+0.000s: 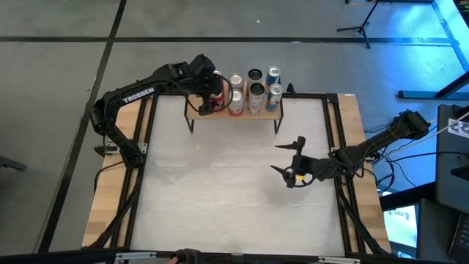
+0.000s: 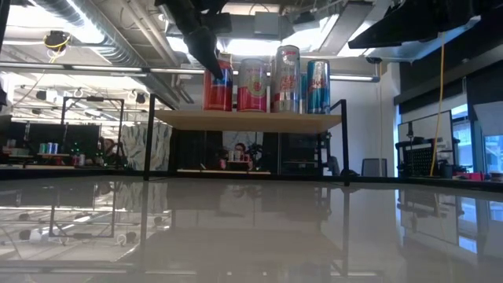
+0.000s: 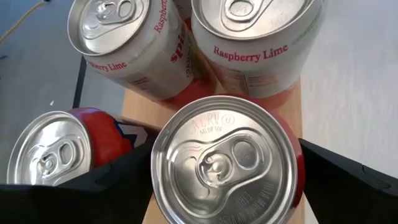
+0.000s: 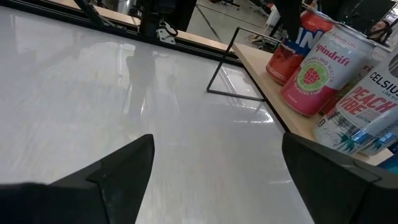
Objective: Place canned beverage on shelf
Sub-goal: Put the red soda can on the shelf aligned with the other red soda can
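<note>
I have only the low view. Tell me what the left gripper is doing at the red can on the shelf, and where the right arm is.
Observer: The left gripper is over the shelf's left end; in its wrist view the fingers sit on either side of the red can, which stands upright on the wood.
Operator: State whether there is a second row behind the cans I see.
Observer: Yes. The high view shows more cans behind, including a dark-topped can.
Operator: Now the right arm.
Observer: The right gripper is open and holds nothing, out over the white tabletop in front of the shelf's right end.
</note>
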Controlling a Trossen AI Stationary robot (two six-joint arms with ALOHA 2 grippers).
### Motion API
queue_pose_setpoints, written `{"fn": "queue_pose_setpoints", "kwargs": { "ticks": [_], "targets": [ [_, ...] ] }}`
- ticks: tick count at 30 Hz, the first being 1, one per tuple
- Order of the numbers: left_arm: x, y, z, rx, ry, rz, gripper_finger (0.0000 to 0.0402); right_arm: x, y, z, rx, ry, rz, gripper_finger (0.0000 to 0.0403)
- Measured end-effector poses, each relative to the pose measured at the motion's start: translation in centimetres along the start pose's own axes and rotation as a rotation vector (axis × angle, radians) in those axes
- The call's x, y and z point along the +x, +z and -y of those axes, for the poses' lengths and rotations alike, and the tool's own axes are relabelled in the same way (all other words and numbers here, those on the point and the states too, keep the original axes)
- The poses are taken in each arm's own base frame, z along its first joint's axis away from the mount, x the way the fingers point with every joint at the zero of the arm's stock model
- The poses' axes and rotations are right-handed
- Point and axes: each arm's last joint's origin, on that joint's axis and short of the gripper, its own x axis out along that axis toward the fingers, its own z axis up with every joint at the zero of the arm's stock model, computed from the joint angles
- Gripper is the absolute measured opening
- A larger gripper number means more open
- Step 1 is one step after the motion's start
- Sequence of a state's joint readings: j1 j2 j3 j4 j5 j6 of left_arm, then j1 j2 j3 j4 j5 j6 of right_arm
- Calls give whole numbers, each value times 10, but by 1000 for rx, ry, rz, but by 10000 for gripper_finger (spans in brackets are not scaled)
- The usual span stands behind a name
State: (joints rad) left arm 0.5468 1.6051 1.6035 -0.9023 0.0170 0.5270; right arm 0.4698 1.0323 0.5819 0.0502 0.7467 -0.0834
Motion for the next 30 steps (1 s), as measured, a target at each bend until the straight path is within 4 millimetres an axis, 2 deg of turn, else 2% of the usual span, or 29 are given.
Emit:
{"fn": "queue_pose_setpoints", "kwargs": {
  "ticks": [8, 16, 25, 30],
  "targets": [
    [0, 3, -1, 7, 14, 28, 338, 0, 0, 0, 0, 0, 0, 349],
    [-1, 3, -1, 4, -52, 69, 338, 0, 0, 0, 0, 0, 0, 349],
    [-2, 3, -1, 2, -41, 57, 338, 0, 0, 0, 0, 0, 0, 349],
    [-9, 7, -3, 6, 1, 60, 338, 0, 0, 0, 0, 0, 0, 349]
  ]
}}
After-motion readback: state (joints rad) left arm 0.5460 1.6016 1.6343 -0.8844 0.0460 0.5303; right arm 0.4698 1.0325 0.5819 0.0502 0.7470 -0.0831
